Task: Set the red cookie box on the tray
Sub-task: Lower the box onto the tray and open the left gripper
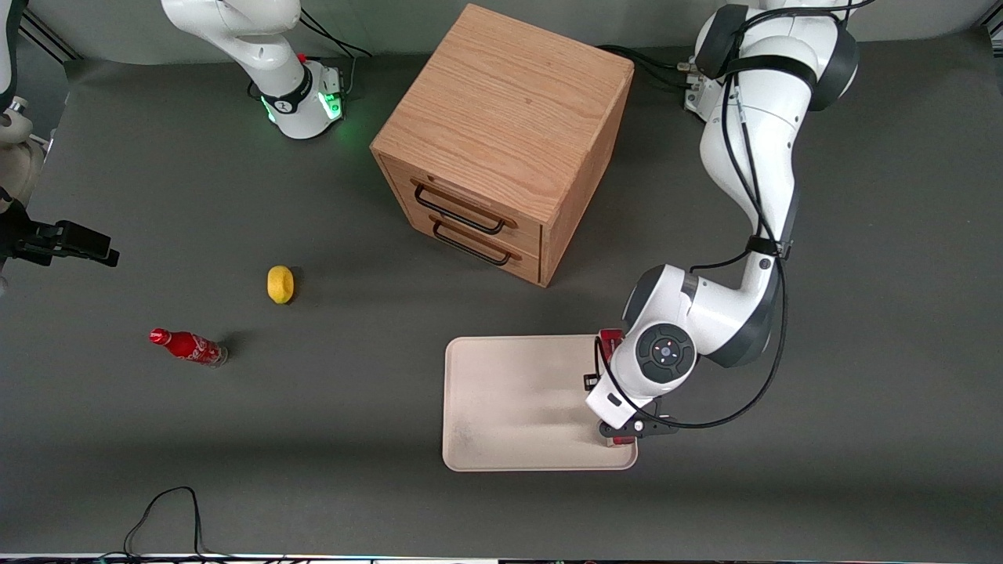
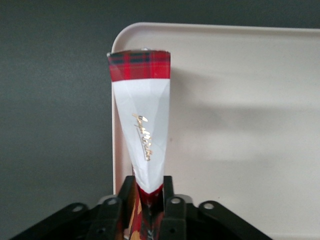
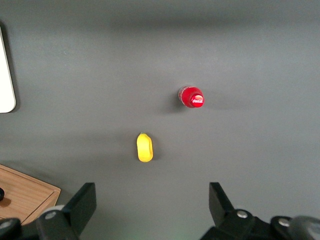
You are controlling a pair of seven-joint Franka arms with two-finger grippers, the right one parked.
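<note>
Dark grey matting is covering the whole counter (image 1: 862,392), and everything is sitting on it well spread out. Biggest of all is the wooden drawer cabinet (image 1: 505,141), standing farther from the front camera than the rest, its two drawers with black wire handles turned toward that camera at an angle. Next in size is my working arm (image 1: 752,157), which is reaching down from its base and bending over the working arm's end of the tray (image 1: 509,407). That cream-white tray is lying flat nearer the front camera than the cabinet, scuffed toward its nearest corner, and its middle is bare. I am holding my claw (image 2: 150,200) above the tray's rim on my arm's side, and its fingers (image 2: 168,200) are pinching the red cookie box (image 2: 142,125) tightly by one end. In the wrist view the box is stretching away from the claw, showing a white panel with gold script and a red tartan band at its free end; that end is hanging over the tray's edge close to a rounded corner, and I cannot tell whether it is touching the tray. From the front only red slivers of the box are peeking out past my wrist. Toward the parked arm's end of the counter a small red soda bottle (image 1: 188,346) is standing upright, and a yellow lemon (image 1: 280,283) is resting near it, a little farther from the front camera.
</note>
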